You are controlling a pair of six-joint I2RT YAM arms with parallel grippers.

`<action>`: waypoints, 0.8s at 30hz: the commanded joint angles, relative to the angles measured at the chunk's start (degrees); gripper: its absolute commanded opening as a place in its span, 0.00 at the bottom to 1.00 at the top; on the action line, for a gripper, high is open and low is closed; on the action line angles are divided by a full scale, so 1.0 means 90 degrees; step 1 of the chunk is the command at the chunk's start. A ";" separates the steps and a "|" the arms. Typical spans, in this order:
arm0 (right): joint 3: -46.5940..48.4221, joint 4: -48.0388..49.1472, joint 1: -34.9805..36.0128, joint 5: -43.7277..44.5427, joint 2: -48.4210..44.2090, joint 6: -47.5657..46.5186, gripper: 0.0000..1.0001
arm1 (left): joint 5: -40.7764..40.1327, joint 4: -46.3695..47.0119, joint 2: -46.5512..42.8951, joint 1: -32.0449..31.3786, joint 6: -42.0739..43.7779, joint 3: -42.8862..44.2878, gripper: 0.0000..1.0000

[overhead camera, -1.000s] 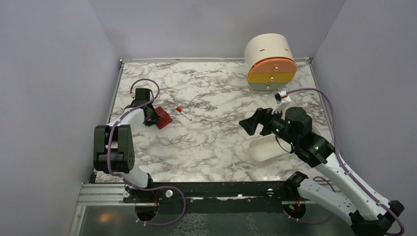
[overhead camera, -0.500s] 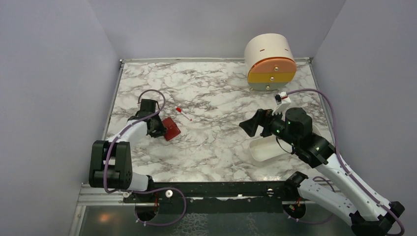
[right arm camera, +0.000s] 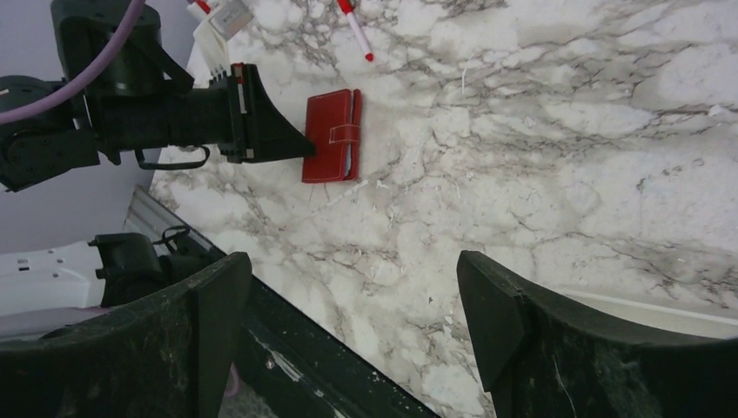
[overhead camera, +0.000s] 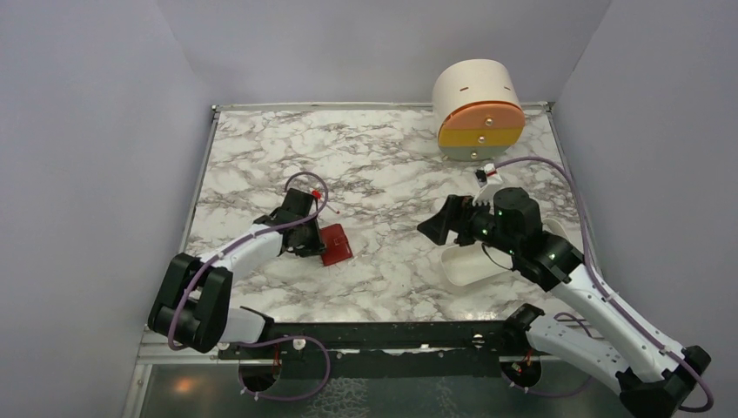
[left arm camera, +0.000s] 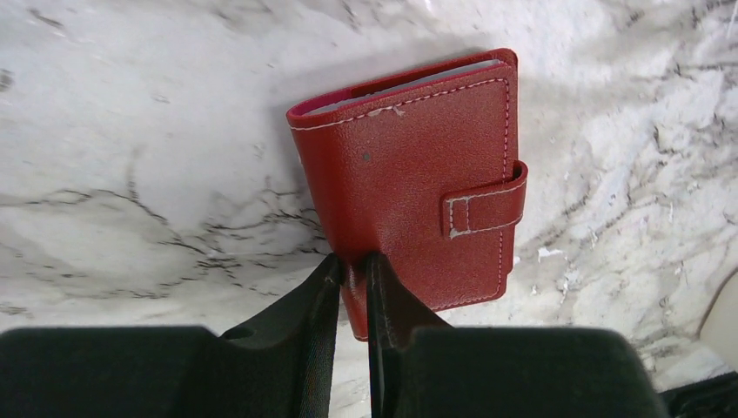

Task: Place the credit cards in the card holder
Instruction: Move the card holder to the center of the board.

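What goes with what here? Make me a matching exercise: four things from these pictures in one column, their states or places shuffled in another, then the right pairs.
Things:
1. card holder
2. left gripper
3. right gripper
4. round drawer unit

States or places:
A. open, nothing between its fingers
B. far right corner of the table
C. red, folded shut
D. clamped on the edge of a red thing

Pairs: 1-C, 2-D, 3-A, 4-B
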 commanded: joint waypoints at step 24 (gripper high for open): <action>-0.0611 0.2668 0.0552 -0.1472 0.3372 0.1053 0.66 | 0.1124 0.0871 -0.0965 -0.0934 -0.1127 -0.0613 0.34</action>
